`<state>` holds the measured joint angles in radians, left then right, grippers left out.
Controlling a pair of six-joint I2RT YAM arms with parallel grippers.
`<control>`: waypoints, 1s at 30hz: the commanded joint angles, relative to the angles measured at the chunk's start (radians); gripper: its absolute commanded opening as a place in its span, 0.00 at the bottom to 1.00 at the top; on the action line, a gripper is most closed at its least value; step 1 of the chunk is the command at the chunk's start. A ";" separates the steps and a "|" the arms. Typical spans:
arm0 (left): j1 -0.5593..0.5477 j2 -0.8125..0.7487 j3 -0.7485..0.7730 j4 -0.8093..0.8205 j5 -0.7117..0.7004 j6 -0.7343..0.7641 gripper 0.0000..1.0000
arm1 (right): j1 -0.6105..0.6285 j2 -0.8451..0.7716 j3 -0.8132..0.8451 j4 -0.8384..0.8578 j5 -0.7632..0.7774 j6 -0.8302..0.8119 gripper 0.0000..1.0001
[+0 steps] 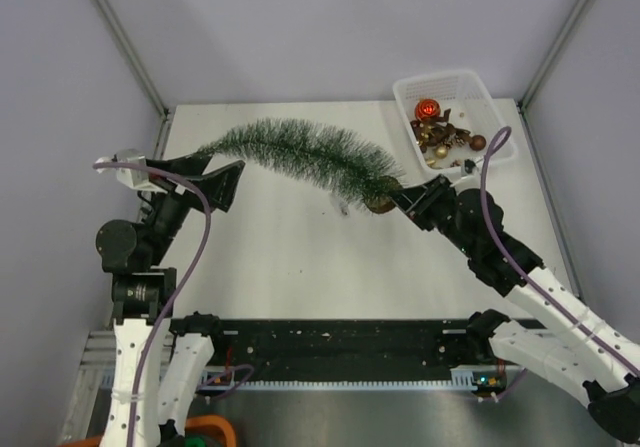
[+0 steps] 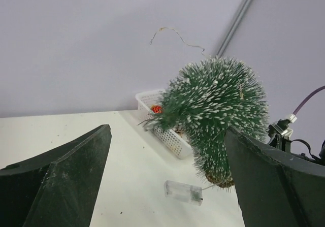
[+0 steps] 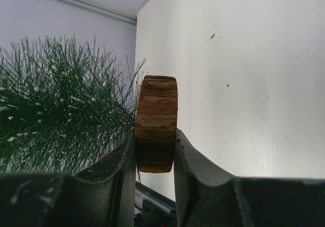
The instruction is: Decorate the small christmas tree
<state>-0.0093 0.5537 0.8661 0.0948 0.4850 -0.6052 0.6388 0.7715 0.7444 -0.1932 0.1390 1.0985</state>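
The right gripper point(image 3: 155, 148) is pinching the wooden base point(image 3: 156, 123) of the small christmas tree point(image 1: 300, 152) edge-on between its fingers, with its arm angling forward and inward. The tree is arching sideways from those fingers. Its tip is lying just beside the left gripper point(image 1: 222, 175), whose fingers are standing wide apart and holding nothing, on an arm bending sharply at the elbow.

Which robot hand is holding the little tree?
The right gripper, pinching the small christmas tree by its wooden base; the left gripper is wide open.
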 commanded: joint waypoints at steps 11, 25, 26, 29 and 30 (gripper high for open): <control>0.002 0.127 -0.095 0.148 -0.019 0.104 0.86 | 0.044 0.143 -0.091 0.308 -0.176 0.046 0.00; 0.003 0.176 -0.137 0.100 0.001 0.313 0.33 | 0.091 0.288 -0.091 0.333 -0.156 0.038 0.00; 0.003 0.175 -0.144 0.076 0.003 0.346 0.35 | 0.093 0.293 -0.092 0.328 -0.147 0.037 0.00; 0.002 0.167 -0.159 0.010 -0.025 0.398 0.38 | 0.091 0.319 -0.091 0.307 -0.142 0.050 0.00; 0.003 0.166 -0.167 -0.006 -0.034 0.404 0.40 | 0.091 0.327 -0.092 0.305 -0.142 0.060 0.00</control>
<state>-0.0093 0.7223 0.7288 0.1757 0.4938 -0.3302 0.7132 1.0904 0.6338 0.0284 0.0040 1.1378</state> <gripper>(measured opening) 0.374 0.272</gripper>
